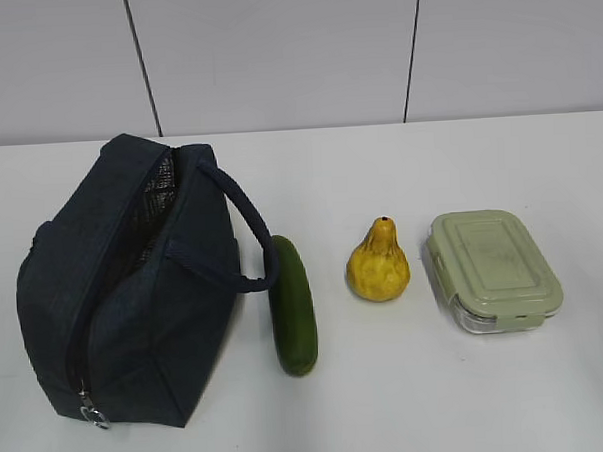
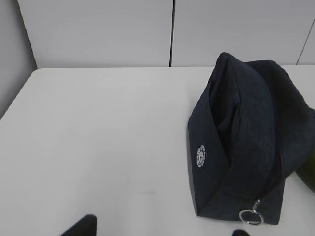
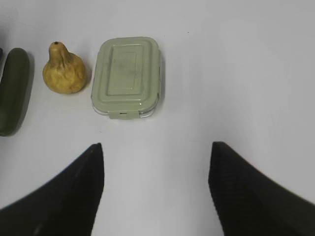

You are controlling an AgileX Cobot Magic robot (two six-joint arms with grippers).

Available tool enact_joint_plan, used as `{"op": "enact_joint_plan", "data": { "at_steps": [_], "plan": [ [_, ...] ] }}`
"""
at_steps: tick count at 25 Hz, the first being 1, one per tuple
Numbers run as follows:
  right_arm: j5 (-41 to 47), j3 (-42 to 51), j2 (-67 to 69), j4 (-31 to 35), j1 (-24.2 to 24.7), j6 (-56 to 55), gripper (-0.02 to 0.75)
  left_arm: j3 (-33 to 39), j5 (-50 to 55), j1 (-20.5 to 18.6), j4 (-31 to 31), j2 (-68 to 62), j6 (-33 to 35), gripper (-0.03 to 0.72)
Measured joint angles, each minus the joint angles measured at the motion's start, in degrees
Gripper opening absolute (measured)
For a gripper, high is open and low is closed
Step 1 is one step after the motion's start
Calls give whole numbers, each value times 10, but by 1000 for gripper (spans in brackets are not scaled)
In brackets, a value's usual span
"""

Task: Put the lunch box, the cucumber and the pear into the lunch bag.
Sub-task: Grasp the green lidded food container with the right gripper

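Note:
The navy lunch bag stands at the left of the white table, its zipper open, dark mesh lining showing, metal ring pull at the near end. The dark green cucumber lies just right of the bag's handle. The yellow pear stands right of it. The lunch box with sage-green lid is at the right. Neither gripper shows in the exterior view. My left gripper is open, empty, near the bag. My right gripper is open, empty, short of the lunch box, pear and cucumber.
A white panelled wall runs behind the table. The table's left edge shows in the left wrist view. Bare table lies left of the bag and in front of the lunch box.

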State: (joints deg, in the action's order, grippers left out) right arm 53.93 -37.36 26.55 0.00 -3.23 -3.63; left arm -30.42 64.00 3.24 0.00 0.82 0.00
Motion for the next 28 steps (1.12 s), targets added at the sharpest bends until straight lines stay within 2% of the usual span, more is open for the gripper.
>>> {"op": "enact_joint_plan", "data": {
  "at_steps": [15,20,23,28],
  "plan": [
    [-7,-211,371,0,0,-4,517,0,0,0,0,0,0,468],
    [-12,-284,497,20,0,-2,517,0,0,0,0,0,0,468],
    [-21,-316,550,65,0,14,517,0,0,0,0,0,0,468],
    [-61,-327,617,203,1,98,517,0,0,0,0,0,0,468]
  ]
}}
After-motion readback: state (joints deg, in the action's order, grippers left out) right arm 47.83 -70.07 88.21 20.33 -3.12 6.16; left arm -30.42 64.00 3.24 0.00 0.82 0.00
